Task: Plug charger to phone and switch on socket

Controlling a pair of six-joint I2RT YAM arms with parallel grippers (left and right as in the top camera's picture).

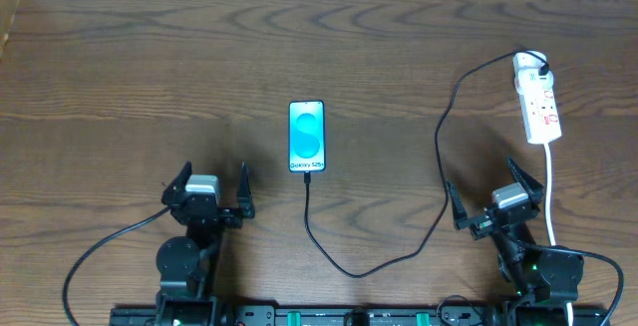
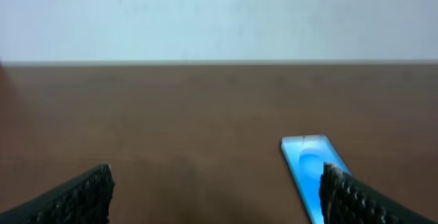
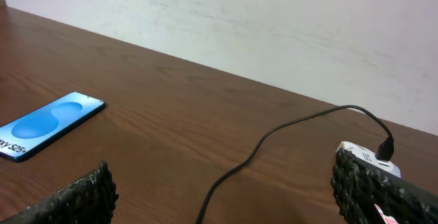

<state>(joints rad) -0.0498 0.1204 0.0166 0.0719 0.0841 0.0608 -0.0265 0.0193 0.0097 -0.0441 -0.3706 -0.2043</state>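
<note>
The phone lies flat mid-table, its blue screen lit; it also shows in the left wrist view and the right wrist view. The black charger cable runs from the phone's near end in a loop to its plug in the far end of the white socket strip. In the right wrist view the cable reaches the socket. My left gripper is open and empty, left of the phone. My right gripper is open and empty, near the socket's cord.
The socket's thick white cord runs down the right side past my right arm. The brown wooden table ends at a white wall at the back.
</note>
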